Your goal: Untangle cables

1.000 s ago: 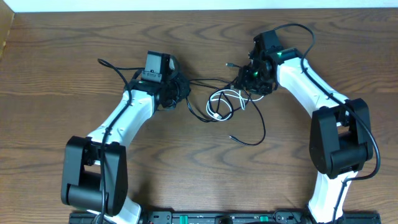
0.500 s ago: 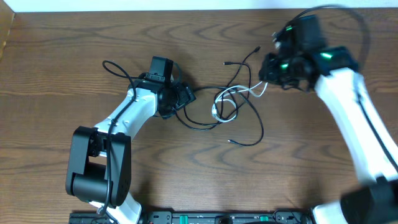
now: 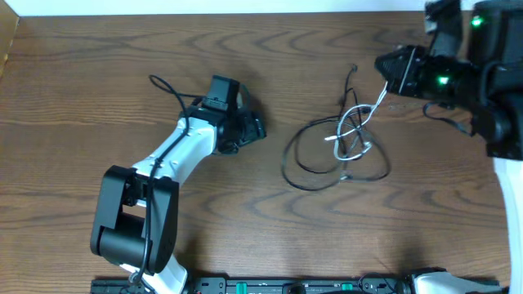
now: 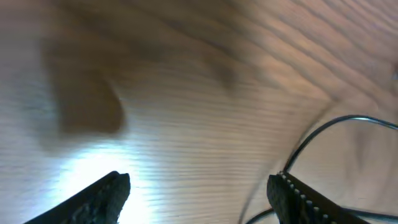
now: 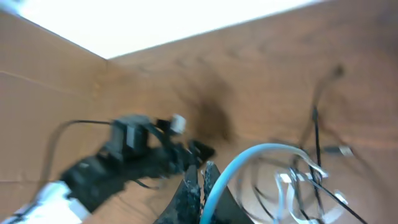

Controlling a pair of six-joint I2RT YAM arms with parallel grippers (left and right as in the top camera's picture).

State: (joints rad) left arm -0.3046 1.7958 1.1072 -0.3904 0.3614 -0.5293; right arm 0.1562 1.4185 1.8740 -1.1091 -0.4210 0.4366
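Note:
The cables lie tangled mid-table: a thin black cable [image 3: 286, 159] makes a wide loop, and a white cable [image 3: 353, 131] coils across it. From the coil the white cable rises to my right gripper [image 3: 382, 69], which is shut on it at the far right. The right wrist view shows that white cable [image 5: 249, 155] arching out from the closed jaws of the right gripper [image 5: 203, 177], with the black cable [image 5: 314, 124] behind. My left gripper [image 3: 257, 129] is open, left of the tangle and apart from it. In its own view the left gripper [image 4: 199, 193] holds nothing; the black cable [image 4: 311, 140] curves past its right finger.
The table's far edge meets a white wall [image 3: 245, 6]. A cardboard edge [image 3: 8, 41] stands at the far left corner. The left arm's own thick black wire [image 3: 163, 86] loops out behind its wrist. The right arm's body [image 3: 498, 106] fills the right side.
My right gripper shut on the white cable and swung right, dragging the whole tangle rightwards. The left gripper opened, let the black cable go and edged right.

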